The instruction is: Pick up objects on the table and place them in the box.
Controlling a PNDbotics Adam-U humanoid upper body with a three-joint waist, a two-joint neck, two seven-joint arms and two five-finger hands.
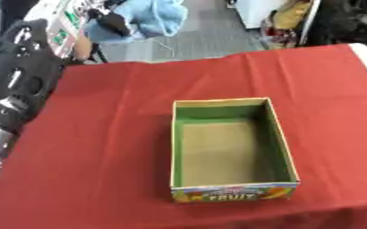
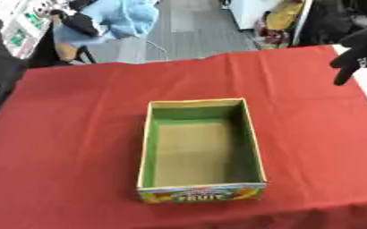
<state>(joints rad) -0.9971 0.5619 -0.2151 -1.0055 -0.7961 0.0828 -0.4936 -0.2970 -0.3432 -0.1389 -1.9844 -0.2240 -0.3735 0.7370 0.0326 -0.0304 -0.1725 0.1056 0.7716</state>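
An open cardboard box with green inner walls and "FRUIT" printed on its near end stands on the red-covered worktop, close to the near edge and about midway between the side edges. The left hand is raised over the worktop's far left corner, and whether its fingers are spread or curled cannot be told. The right hand hangs above the far right corner, fingers relaxed, holding nothing.

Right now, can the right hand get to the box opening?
Probably yes. The right hand hangs above the table's far right corner with nothing in it, the box sits open-topped in the middle of the red cloth, and nothing lies between them on the cloth.
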